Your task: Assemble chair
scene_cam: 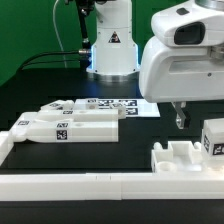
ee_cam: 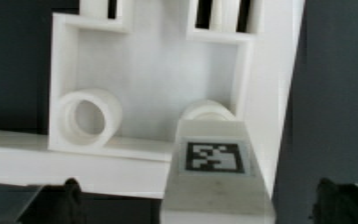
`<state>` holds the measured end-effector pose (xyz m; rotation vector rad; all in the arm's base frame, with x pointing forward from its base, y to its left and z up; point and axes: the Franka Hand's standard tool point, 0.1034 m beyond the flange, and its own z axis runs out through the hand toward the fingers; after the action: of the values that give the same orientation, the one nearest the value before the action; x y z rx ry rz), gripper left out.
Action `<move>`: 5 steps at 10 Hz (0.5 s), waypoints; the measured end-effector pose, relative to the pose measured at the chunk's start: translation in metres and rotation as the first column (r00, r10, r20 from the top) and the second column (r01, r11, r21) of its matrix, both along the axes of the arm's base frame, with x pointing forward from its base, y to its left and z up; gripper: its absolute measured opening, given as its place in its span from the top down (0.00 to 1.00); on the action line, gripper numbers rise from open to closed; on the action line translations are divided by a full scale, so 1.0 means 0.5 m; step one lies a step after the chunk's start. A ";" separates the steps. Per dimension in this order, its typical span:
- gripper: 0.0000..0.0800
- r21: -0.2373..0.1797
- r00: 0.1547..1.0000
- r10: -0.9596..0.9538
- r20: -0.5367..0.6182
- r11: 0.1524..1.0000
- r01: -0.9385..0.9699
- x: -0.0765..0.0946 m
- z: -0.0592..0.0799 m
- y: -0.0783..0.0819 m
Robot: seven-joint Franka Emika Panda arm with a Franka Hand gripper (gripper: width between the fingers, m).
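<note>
Tool (ee_cam: 202, 203), jaws wide, over white tagged chair part (ee_cam: 211, 152)

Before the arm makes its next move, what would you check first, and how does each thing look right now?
1. The claw is open: ok. Its fingertips stand wide apart.
2. The claw grips nothing: ok. The tagged piece lies between the fingertips with a gap on each side.
3. The tagged piece is joined to the white slab: cannot tell. It reaches the slab, but the joint is hidden.
4. The long bars are out of the arm's way: ok. They lie off at the exterior view's left.
5. The small tagged block is clear of the claw: cannot tell. It looks close beside it.
</note>
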<state>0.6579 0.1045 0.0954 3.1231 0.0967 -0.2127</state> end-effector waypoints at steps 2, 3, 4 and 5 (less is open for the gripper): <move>0.53 0.000 1.000 -0.005 0.000 1.000 0.005 0.000 0.000 0.000; 0.64 -0.015 0.993 -0.121 0.003 0.993 0.121 0.000 0.000 0.002; 0.64 -0.023 0.983 -0.184 0.004 0.983 0.185 0.000 0.000 0.002; 0.64 -0.030 0.972 -0.237 0.007 0.971 0.237 0.000 0.000 0.003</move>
<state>0.6577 0.1062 0.0954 3.0980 -0.2785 -0.2088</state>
